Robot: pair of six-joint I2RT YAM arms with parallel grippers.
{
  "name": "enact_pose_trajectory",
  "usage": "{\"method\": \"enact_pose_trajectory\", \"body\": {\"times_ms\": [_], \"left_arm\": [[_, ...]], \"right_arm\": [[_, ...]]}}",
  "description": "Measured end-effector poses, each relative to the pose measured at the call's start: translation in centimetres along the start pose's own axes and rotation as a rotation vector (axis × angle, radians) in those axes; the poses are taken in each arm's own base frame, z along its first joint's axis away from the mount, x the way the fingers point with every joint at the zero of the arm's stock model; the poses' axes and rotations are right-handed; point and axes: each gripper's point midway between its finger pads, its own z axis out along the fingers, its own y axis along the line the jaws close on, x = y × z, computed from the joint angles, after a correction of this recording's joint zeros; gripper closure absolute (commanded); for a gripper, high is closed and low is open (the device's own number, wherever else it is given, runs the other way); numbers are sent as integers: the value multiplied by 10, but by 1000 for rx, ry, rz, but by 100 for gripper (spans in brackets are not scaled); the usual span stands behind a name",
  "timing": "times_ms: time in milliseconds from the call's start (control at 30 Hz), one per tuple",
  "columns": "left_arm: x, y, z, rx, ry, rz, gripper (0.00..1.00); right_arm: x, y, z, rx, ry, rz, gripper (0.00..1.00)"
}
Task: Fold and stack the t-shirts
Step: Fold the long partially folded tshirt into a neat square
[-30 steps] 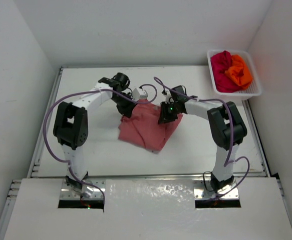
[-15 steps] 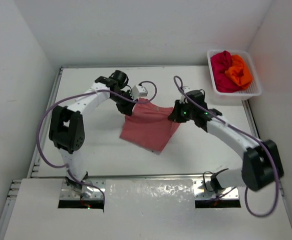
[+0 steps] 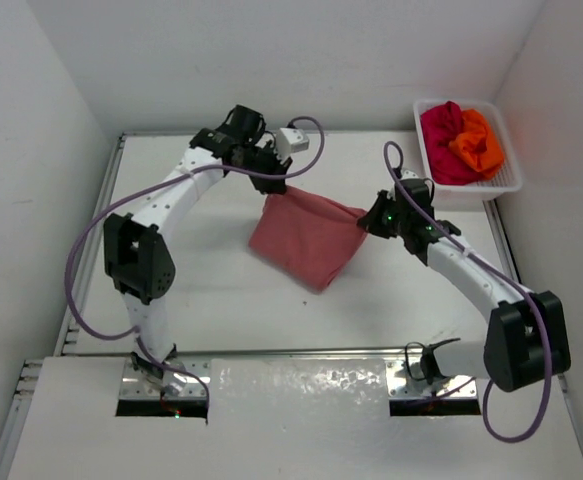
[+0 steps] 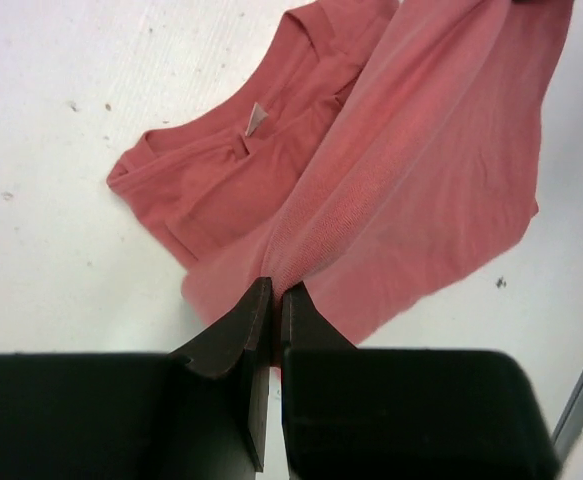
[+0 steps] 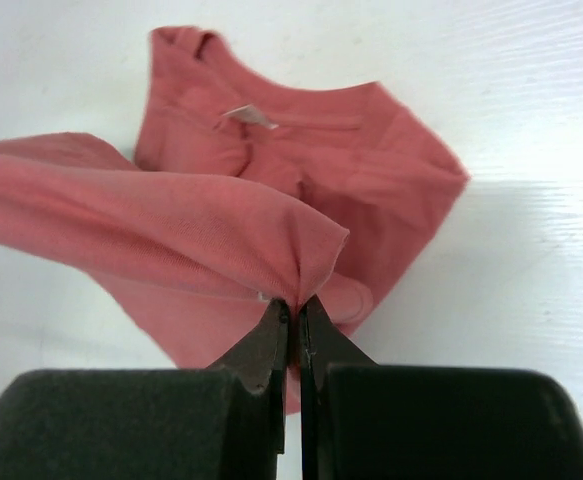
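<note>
The salmon-pink t-shirt (image 3: 309, 237) hangs stretched between both grippers above the middle of the table, its lower part resting on the surface. My left gripper (image 3: 274, 186) is shut on its far left corner, and the cloth (image 4: 411, 170) bunches into the tips (image 4: 277, 290). My right gripper (image 3: 369, 221) is shut on the right corner, a fold of cloth (image 5: 221, 235) pinched at its tips (image 5: 297, 305). The collar with its label (image 5: 249, 118) lies on the table below. The crimson t-shirt (image 3: 443, 135) and the orange t-shirt (image 3: 478, 142) lie crumpled in the basket.
The white mesh basket (image 3: 508, 183) stands at the table's far right corner, next to the right wall. White walls close in the table on the left, back and right. Purple cables loop off both arms.
The right gripper has shut on the shirt's right corner and pulled right. The left gripper has moved toward the back. The pink shirt has been lifted and stretched out between them.
</note>
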Motion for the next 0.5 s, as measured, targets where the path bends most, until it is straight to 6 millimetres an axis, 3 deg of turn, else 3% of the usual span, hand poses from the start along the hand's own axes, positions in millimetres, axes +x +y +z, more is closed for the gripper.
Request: {"method": "enact_pose_trajectory", "body": {"times_ms": [267,500], "left_arm": [[33,26,62,-24,69,-110,100],[31,55,81,-145,45,-141,97]], "right_arm": [[5,-29,31,79,42,58,100],[0,-39,50,124,29,74,100]]}}
